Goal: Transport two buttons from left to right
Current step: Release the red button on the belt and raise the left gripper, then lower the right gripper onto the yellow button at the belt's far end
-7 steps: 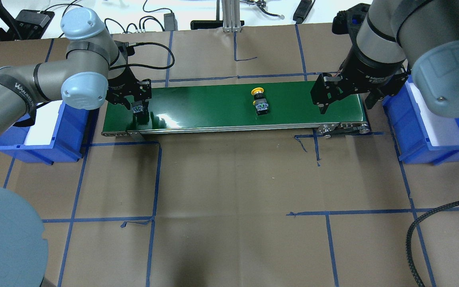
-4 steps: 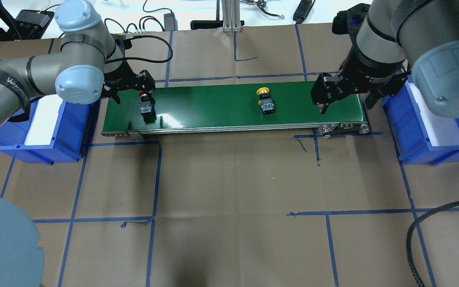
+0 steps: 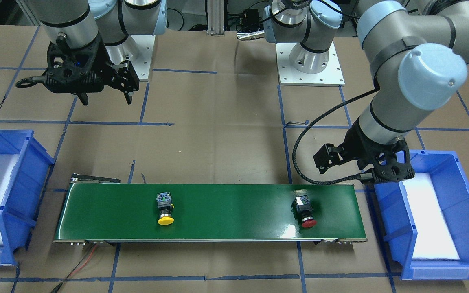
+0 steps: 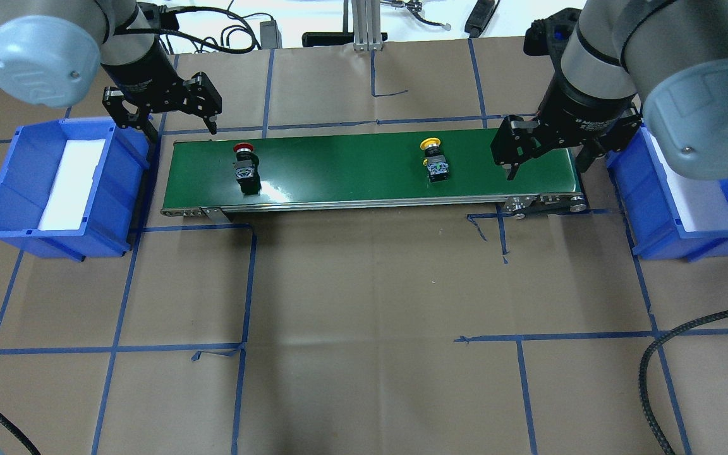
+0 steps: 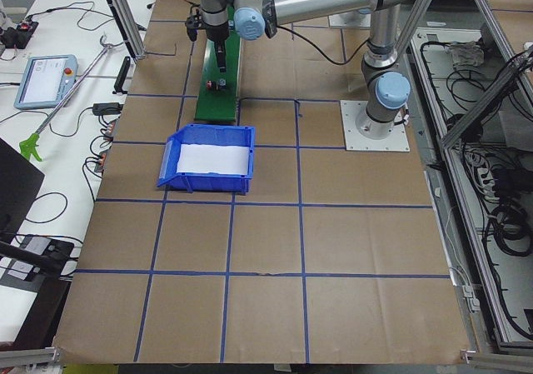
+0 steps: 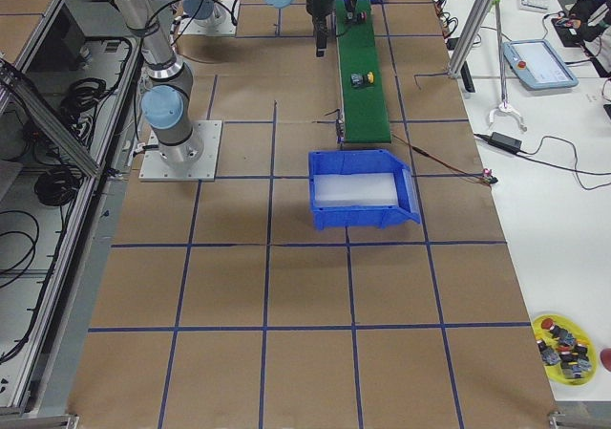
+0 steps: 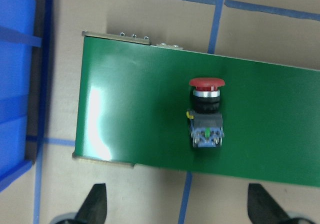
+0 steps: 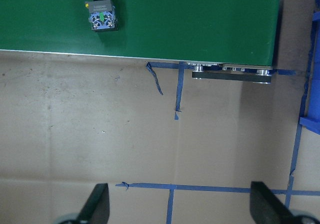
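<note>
red button lies near the belt's left end, yellow button right of middle. left claw and right claw hang spread, seemingly clear of both.

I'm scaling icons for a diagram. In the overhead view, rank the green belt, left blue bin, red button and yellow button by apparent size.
1. Green belt
2. Left bin
3. Red button and yellow button: alike in size, so tied.
</note>
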Robot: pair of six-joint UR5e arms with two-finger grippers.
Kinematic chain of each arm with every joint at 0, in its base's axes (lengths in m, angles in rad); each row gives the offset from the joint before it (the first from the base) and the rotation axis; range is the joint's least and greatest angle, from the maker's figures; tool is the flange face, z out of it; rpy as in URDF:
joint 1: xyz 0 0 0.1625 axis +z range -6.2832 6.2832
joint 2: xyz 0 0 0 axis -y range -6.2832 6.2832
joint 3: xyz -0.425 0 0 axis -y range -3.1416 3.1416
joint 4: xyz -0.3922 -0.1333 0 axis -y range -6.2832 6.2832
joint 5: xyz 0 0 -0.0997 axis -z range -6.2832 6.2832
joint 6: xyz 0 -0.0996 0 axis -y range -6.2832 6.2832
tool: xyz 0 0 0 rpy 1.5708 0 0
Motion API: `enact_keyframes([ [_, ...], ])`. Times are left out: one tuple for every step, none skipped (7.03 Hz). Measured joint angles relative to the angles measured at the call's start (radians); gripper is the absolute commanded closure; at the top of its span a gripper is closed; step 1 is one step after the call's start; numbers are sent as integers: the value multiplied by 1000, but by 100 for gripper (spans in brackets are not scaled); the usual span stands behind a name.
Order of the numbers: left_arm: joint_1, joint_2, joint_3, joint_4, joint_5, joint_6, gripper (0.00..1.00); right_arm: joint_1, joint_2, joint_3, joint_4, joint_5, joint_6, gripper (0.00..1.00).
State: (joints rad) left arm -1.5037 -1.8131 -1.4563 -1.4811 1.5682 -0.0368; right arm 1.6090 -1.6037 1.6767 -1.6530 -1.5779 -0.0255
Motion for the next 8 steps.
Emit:
enact_keyframes([
  [-12, 26, 23, -54, 1, 22, 0, -3, 28, -1, -40, 1, 1, 0],
  [-22, 56, 22, -78, 4, 54, 0, -5, 58, -2, -103, 1, 1, 0],
  [-25, 89, 7, -92, 7, 91, 0, -6, 108, -4, -194, 1, 1, 0],
  [-23, 128, -26, -98, 9, 112, 0, -7, 173, -8, -295, 2, 2, 0],
  [-20, 165, -68, -94, 8, 120, 0, -7, 244, -22, -380, 2, 2, 0],
  [-17, 192, -99, -87, 8, 122, 0, -6, 300, -39, -431, 2, 2, 1],
  [-16, 207, -114, -79, 7, 121, 0, -6, 342, -52, -457, 2, 4, 0],
  [-15, 212, -119, -74, 7, 118, 0, -5, 371, -59, -477, 4, 22, 0],
])
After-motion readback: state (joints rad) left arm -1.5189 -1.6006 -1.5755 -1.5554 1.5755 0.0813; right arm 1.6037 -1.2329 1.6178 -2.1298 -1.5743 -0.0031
